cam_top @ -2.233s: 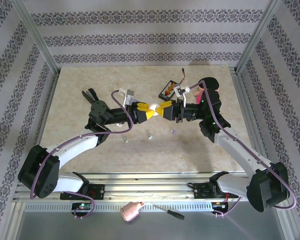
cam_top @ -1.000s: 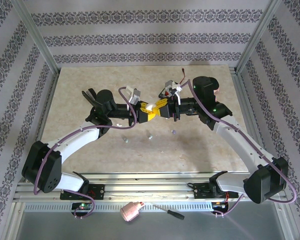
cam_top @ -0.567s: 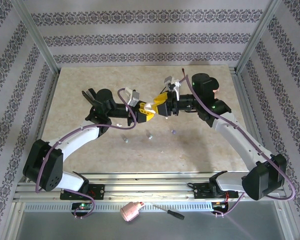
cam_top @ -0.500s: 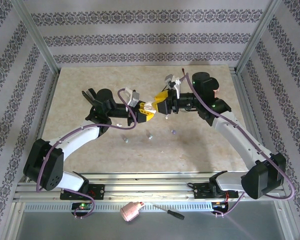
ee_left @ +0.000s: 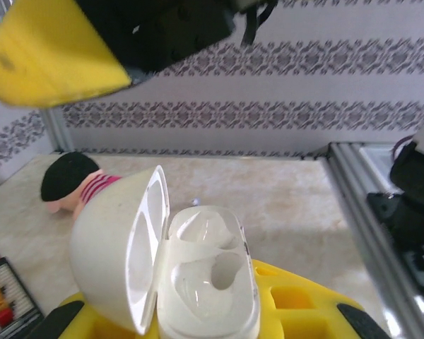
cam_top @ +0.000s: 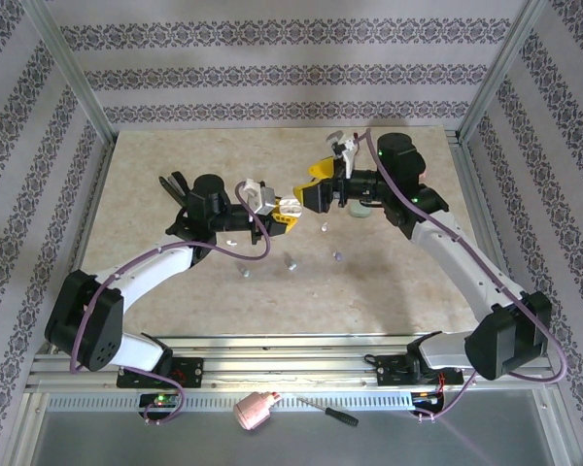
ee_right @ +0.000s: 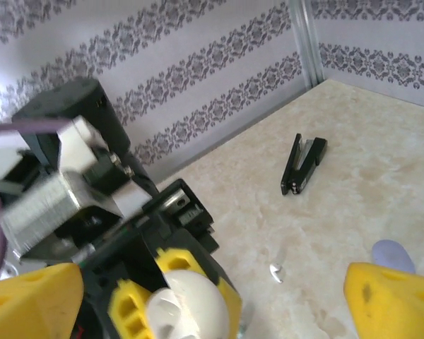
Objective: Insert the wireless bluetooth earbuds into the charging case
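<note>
plainly, the left gripper [cam_top: 285,214] pinches the small pale oval plastic charging case [ee_left: 198,275], lid agape, above the middle of the beige marbled table [cam_top: 175,155]; the right gripper [cam_top: 315,184] gapes empty just beside it. a bump from it could, i judge, knock the case loose onto the table, where tiny pale bean-like earbuds [cam_top: 337,255] lie. no writing is legible.

Glossy plastic charging case [ee_left: 206,286] (table [ee_left: 297,201] matt, marbled).

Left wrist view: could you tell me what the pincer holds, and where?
The left pincer clamps the open charging case by its lower body.
</note>
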Controlling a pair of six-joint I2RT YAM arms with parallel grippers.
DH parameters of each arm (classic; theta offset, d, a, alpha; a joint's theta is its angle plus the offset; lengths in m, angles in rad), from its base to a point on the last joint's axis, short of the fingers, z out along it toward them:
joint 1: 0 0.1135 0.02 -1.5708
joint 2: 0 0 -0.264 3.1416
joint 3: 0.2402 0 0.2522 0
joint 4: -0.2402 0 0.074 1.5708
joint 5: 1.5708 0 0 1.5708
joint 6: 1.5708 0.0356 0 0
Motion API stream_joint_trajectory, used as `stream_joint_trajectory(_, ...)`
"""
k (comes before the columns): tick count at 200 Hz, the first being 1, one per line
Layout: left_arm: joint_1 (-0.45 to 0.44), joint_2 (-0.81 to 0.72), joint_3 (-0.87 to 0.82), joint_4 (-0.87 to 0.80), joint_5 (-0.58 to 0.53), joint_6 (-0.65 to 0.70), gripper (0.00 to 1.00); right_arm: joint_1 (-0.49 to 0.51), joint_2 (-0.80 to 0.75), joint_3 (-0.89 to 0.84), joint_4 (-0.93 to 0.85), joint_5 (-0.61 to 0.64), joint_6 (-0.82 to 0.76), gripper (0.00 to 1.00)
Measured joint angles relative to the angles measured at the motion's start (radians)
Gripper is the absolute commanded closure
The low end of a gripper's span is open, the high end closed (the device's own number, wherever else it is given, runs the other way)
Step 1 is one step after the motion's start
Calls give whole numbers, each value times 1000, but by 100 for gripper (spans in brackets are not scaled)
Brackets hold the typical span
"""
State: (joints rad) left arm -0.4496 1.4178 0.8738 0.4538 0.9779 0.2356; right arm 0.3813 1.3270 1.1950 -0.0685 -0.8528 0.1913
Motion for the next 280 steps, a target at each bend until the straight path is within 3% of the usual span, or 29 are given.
stream_joint_trajectory(33,0,-7,-49,3,-65,82,100,-25,-101,-143,137,162,116,2)
stream_joint_trajectory(59,0,-7,-124,55,-121,100,100,-82,-137,-197,140,313,201,9)
stream_joint_trajectory(118,0,22,-251,300,-209,57,100,-73,-42,-198,-108,591,233,13)
stream_joint_trajectory(160,0,63,-343,445,-270,10,100,45,152,-150,-297,789,222,19)
stream_joint_trajectory(193,5,124,-411,574,-322,-22,100,87,261,-83,-376,859,226,30)
stream_joint_trajectory(280,20,139,-473,686,-377,-45,100,85,531,119,-422,855,144,26)
